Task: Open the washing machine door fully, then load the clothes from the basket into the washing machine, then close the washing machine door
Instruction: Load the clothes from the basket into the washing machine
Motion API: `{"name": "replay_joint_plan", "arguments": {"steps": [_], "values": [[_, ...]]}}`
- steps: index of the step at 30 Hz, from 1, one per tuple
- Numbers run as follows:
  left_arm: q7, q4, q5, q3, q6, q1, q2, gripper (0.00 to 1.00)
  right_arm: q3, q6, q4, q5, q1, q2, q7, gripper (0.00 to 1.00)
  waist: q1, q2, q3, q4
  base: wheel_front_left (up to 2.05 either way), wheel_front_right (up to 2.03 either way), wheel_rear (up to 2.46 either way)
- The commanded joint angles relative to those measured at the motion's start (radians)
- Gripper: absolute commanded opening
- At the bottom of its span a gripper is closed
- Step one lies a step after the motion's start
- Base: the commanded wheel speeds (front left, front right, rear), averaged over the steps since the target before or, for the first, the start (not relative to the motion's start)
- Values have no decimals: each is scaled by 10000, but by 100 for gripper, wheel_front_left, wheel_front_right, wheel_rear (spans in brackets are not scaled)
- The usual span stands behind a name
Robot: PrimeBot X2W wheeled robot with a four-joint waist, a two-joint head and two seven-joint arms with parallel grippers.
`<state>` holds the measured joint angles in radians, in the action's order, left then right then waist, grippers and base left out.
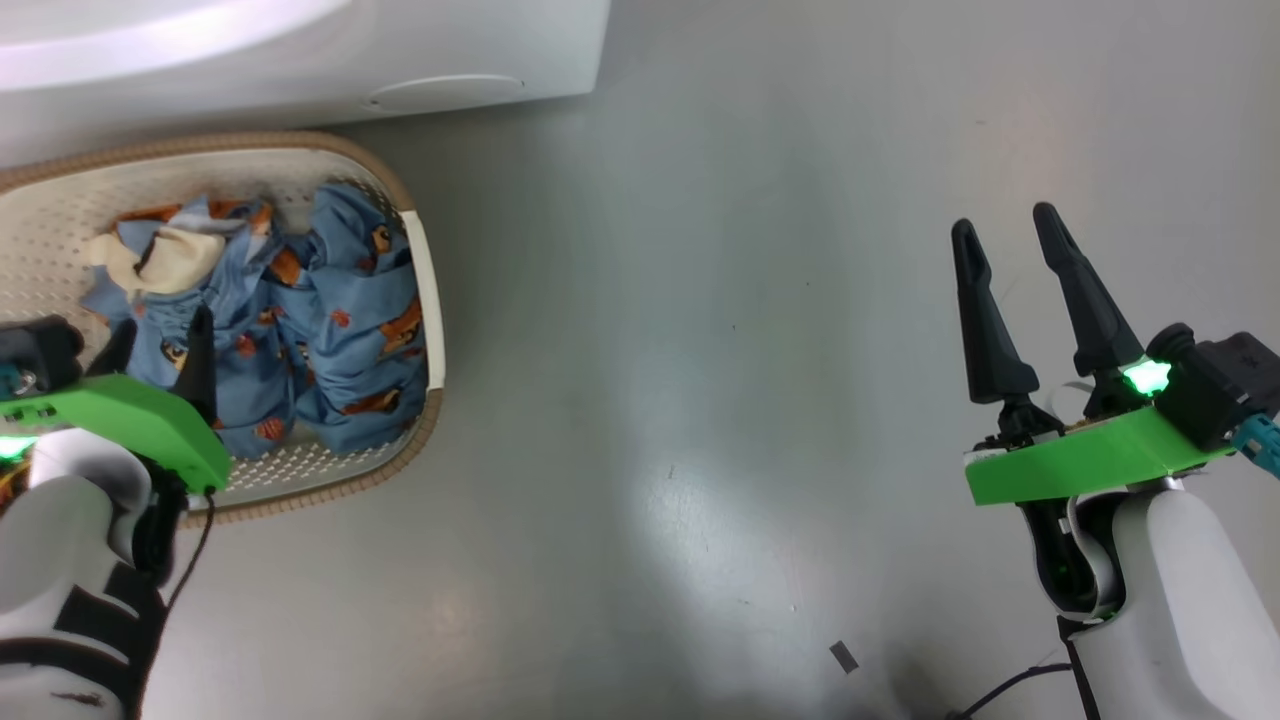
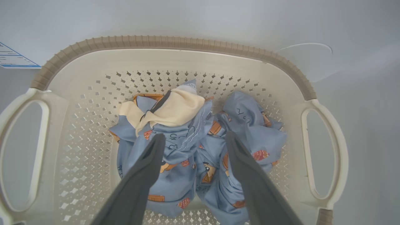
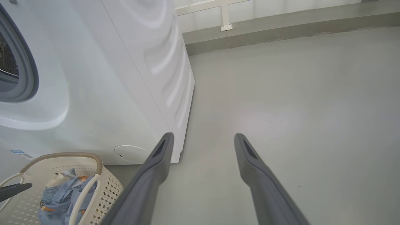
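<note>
The cream basket (image 1: 425, 290) with a brown rim stands on the floor right in front of the white washing machine (image 1: 300, 50). The clothes (image 1: 350, 300), light-blue printed fabric with a cream collar piece (image 2: 175, 109), lie piled inside it. My left gripper (image 1: 160, 335) hangs open just above the pile, and its fingertips (image 2: 157, 140) straddle the crumpled cloth (image 2: 187, 150) without holding any. My right gripper (image 1: 1005, 225) stands open over bare floor far to the right, holding nothing. The right wrist view shows the grey gasket (image 3: 29, 72) around the dark opening. The washing machine door is out of view.
A round filter cap (image 1: 445, 92) sits low on the washer's front, and a blue label (image 2: 15, 57) is to its left. Grey floor (image 1: 700, 400) lies open to the right of the basket. A small dark scrap (image 1: 843, 657) and a cable (image 1: 1000, 688) lie near my base.
</note>
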<state>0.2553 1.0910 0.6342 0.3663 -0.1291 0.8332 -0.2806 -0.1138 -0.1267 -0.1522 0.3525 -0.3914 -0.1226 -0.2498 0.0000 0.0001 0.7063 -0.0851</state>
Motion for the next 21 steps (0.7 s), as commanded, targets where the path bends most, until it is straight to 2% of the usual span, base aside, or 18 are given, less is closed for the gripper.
{"name": "replay_joint_plan", "arguments": {"steps": [1,9,21], "values": [[65,144,41,-103,-15,103,-559,100,-288,-40,274,-145,65,80,-120,100,0,-1,130,-74,0,0,0],[65,1212,244,247,-15,983,-665,100,-509,-40,350,-178,-113,148,-120,100,0,-1,521,-210,0,0,0],[-227,1777,522,614,-15,1633,-837,100,-701,-40,515,-239,-237,185,-120,100,0,-1,1027,-412,0,0,0]]}}
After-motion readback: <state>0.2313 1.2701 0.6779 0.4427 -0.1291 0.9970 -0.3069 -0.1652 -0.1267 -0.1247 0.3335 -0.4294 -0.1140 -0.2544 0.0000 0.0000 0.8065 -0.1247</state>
